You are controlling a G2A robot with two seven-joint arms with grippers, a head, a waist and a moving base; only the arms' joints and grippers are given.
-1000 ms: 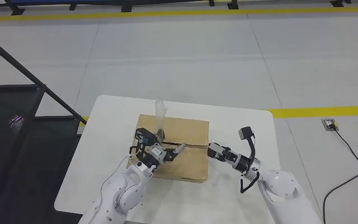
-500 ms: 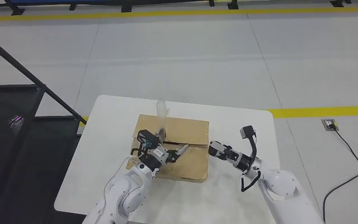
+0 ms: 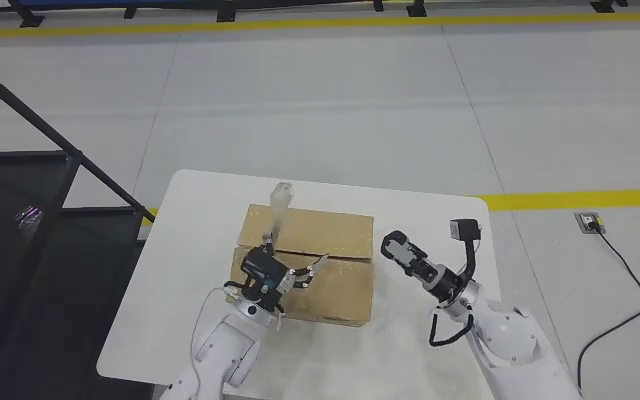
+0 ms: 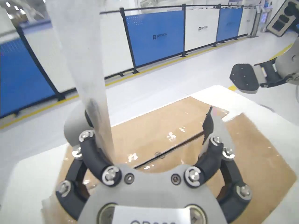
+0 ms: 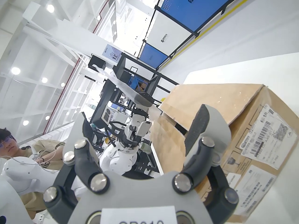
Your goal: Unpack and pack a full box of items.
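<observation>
Top: the cardboard box [image 3: 335, 232] is seen flaps-down, roughly mid-way across the white table [image 3: 200, 230]. The left gripper [image 3: 296, 257] is held over the box top near the flap join, fingers spread wide. A clear tape strip [image 3: 279, 203] is seen running up from it over the box's far half. The right gripper [image 3: 396, 243] is placed just beside the box's right side, clear of it, fingers apart.

Left wrist: the jaws are shown wide. The tape strip is laid along one finger, apparently stuck on rather than pinched, but its lower end is blurred. The seam [image 4: 172, 144] is seen below, between the flaps.

Right wrist: the jaws are shown wide, with nothing gripped. The box's labelled side [image 5: 264, 136] is seen close by.
</observation>
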